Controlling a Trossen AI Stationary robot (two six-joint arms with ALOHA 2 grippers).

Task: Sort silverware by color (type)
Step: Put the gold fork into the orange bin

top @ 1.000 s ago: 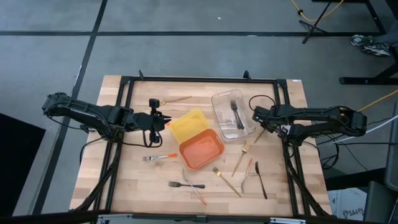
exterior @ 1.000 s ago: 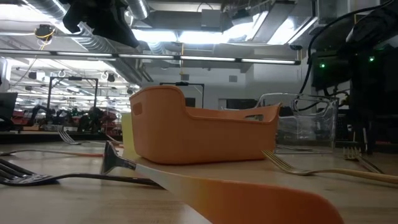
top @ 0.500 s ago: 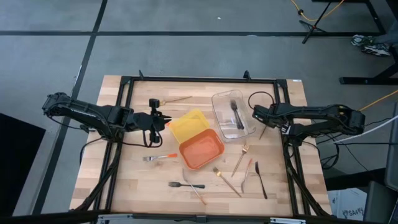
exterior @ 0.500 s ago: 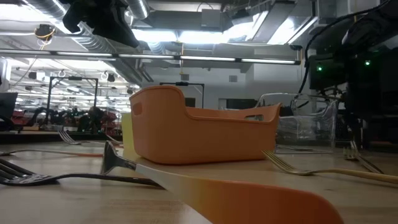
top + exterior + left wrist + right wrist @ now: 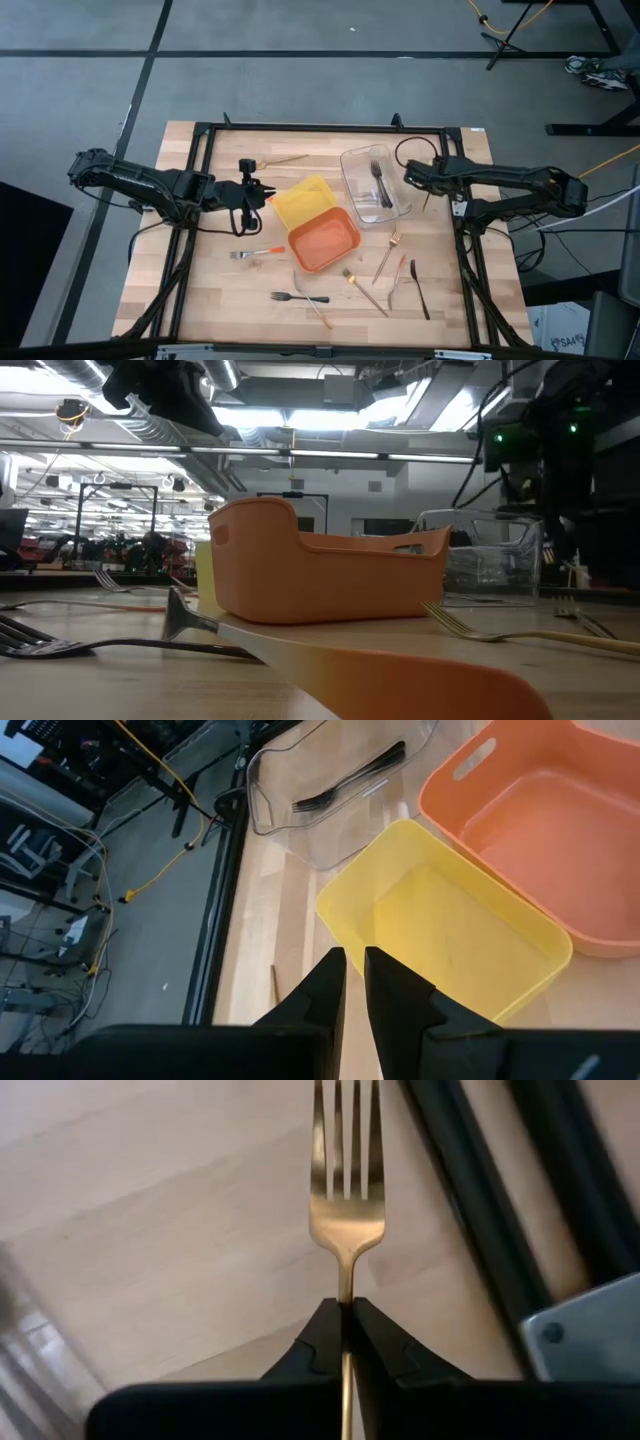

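Gold fork (image 5: 346, 1190) sits clamped by its neck between my right gripper's (image 5: 346, 1305) fingers, tines pointing away over the wooden counter (image 5: 210, 290), just beside the clear tray (image 5: 374, 186) holding a black fork (image 5: 377, 180). I see my left gripper (image 5: 347, 965) near the yellow tray (image 5: 440, 930), its fingers a narrow slit apart, holding nothing. More forks lie near the orange tray (image 5: 324, 240).

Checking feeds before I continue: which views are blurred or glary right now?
Low view: the orange utensil handle nearest the lens is out of focus and ceiling lights glare. Right wrist view: the gold metal fork in the right pincer is sharp. High view: evenly lit.
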